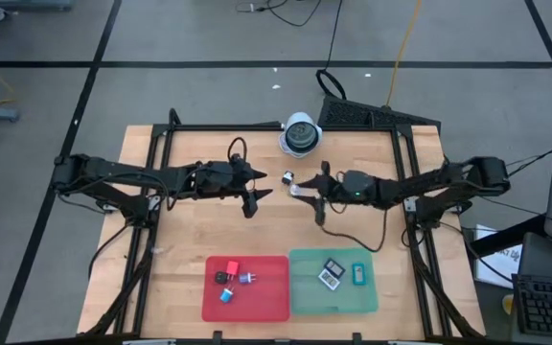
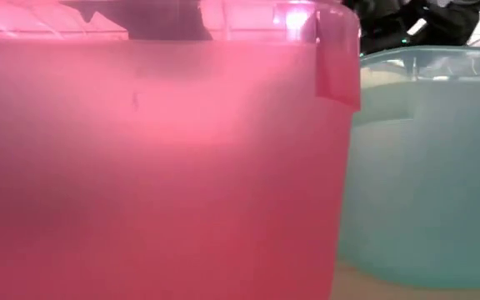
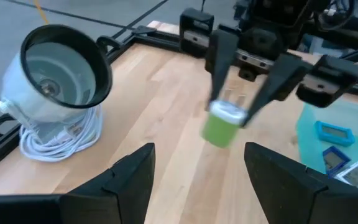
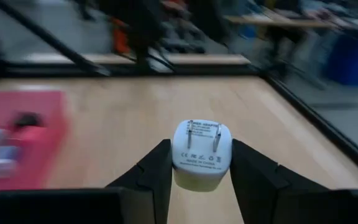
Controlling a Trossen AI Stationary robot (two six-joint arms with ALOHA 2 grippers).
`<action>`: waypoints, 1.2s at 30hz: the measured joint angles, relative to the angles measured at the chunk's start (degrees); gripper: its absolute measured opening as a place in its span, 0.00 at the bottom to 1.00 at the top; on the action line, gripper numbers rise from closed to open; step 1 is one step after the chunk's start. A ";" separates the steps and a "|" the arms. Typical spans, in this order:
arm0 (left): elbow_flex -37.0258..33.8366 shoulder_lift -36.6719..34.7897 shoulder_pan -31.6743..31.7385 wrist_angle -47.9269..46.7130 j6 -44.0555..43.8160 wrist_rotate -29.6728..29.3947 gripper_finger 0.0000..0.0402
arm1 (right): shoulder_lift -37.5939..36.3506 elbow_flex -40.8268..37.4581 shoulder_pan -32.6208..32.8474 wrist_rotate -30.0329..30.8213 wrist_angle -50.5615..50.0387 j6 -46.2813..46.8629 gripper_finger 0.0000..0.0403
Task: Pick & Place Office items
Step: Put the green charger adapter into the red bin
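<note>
The right end effector [image 4: 194, 163] pinches a small white plug adapter [image 4: 201, 153] above the table [image 1: 190, 230] centre, while the left end effector [image 3: 197, 171] hangs spread opposite it.

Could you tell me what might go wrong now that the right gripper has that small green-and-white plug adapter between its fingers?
1. The right gripper pinches the small green-and-white plug adapter only at its sides, so it could twist or slip out.
2. The left gripper hovers open close by; the two arms could collide.
3. The green plastic tray already holds items, so a drop could land on them.
</note>
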 joint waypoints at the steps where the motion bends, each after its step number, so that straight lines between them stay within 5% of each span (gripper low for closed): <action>1: 0.00 0.19 -0.28 0.59 -0.01 0.04 0.62 | -0.53 -1.06 0.16 -2.05 2.04 0.02 0.30; 8: -0.02 6.62 -2.46 11.65 2.01 4.15 0.62 | -1.54 -5.31 0.53 -13.64 14.01 1.09 0.30; 14: 0.01 13.87 -3.76 22.42 4.57 10.72 0.62 | -1.54 -5.31 0.53 -15.09 13.11 1.87 0.30; 22: 0.00 19.96 -3.83 33.01 4.39 12.55 0.62 | -1.54 -5.31 0.53 -18.00 13.68 2.40 0.30; 36: 0.00 21.05 -2.91 34.56 4.07 14.27 0.62 | -1.49 -5.29 0.49 -22.24 13.67 2.43 0.30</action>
